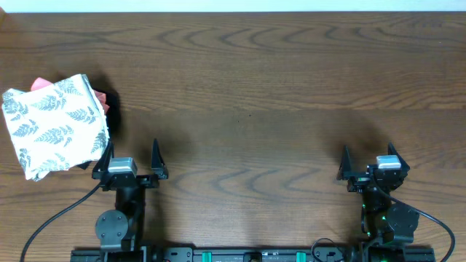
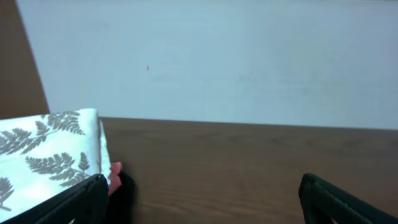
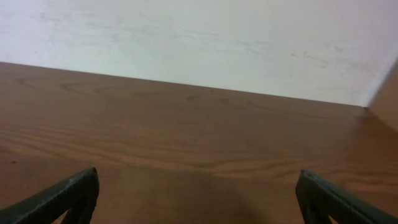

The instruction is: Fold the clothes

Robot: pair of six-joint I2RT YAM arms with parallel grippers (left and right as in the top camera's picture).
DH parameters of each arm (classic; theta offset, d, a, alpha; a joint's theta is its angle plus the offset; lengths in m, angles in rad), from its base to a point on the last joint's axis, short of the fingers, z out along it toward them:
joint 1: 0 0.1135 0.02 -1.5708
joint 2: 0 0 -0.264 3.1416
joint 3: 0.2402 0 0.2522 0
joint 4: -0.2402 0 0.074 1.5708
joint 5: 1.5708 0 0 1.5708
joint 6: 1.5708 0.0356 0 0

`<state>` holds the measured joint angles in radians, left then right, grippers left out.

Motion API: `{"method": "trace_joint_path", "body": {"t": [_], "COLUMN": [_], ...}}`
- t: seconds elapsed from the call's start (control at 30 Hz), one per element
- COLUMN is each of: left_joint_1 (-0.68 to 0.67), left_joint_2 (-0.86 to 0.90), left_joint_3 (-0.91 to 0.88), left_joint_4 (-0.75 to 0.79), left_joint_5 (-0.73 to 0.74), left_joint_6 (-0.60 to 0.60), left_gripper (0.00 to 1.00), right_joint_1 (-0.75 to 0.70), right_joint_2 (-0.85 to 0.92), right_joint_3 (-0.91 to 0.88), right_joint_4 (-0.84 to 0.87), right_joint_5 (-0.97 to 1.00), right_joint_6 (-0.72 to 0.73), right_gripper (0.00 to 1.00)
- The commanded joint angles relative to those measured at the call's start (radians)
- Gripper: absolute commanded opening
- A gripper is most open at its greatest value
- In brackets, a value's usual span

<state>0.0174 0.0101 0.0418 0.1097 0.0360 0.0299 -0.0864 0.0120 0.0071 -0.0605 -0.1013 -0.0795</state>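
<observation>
Brown wood with dark grain is seen all over the table, and a pale wall is seen behind its far edge in both wrist views. The clothes are found at the far left of the table, folded into a thick square packet, white with grey fern leaves. A bit of a pink garment is seen sticking out from under the packet at its far side, and a black cloth is seen under its right side. The left gripper is placed just beside the near right corner of the clothes. Its jaws are spread wide and nothing is held between them. Whether its outer finger touches the fabric cannot be told. The right gripper is placed well apart from the clothes, near the front edge on the right side. Its jaws are spread wide too, and nothing is held by them.
</observation>
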Motion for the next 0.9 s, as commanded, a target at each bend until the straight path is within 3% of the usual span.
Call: {"method": "trace_joint_path", "body": {"t": [0.0, 0.2, 0.87], "left_joint_1": [-0.006, -0.017, -0.021], "left_joint_2": [-0.008, -0.008, -0.006], "left_joint_3": [-0.038, -0.038, -0.038], "left_joint_4": [-0.020, -0.180, -0.181], "left_joint_5": [-0.048, -0.044, -0.045], "left_joint_6": [-0.001, -0.001, -0.001], "left_gripper": [0.98, 0.98, 0.98], "right_joint_1": [0.009, 0.009, 0.009], "right_joint_2": [-0.007, -0.007, -0.007], "right_joint_3": [-0.002, -0.002, -0.002], "right_joint_4": [-0.004, -0.004, -0.004], "right_joint_5": [0.000, 0.000, 0.000], "right_joint_6": [0.015, 0.015, 0.015], "right_gripper": [0.99, 0.99, 0.99]}}
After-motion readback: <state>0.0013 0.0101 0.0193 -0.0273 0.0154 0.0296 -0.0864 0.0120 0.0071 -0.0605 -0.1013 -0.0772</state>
